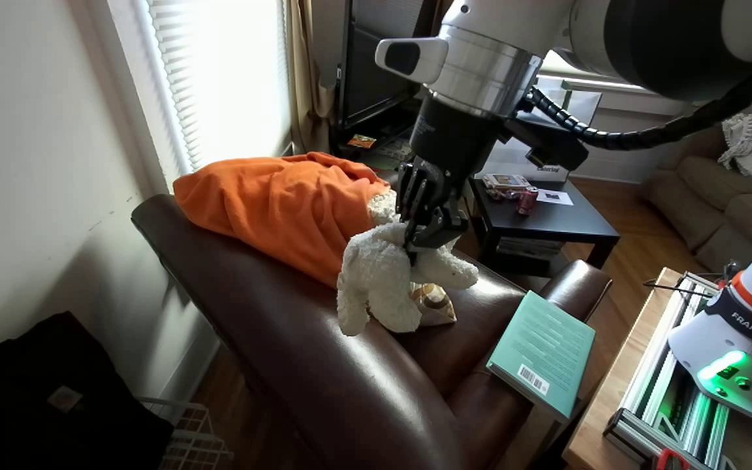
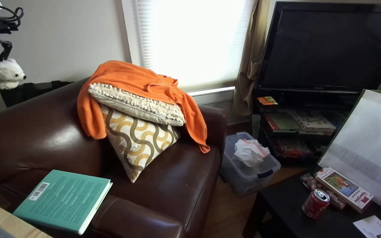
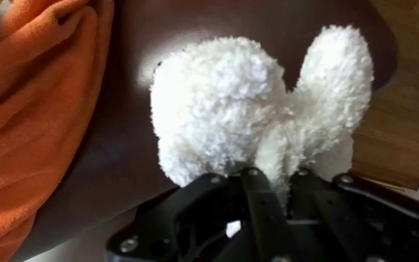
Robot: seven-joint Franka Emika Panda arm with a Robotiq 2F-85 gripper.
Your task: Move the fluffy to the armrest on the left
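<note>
A white plush animal (image 1: 386, 284) is clamped in the end effector (image 3: 276, 182) and hangs above the brown leather armchair (image 2: 177, 175). Pick-up and lifting are judged complete; lowering onto what is presumably the left armrest (image 1: 353, 362), followed by release, remains to be done.

The plush animal (image 3: 220, 94) is cream-white, the blanket (image 1: 284, 209) orange, armchair (image 2: 177, 178) dark brown, book (image 2: 66, 201) teal, tool (image 3: 278, 177) black; brown and ochre waves cross the white cushion (image 2: 137, 142).
</note>
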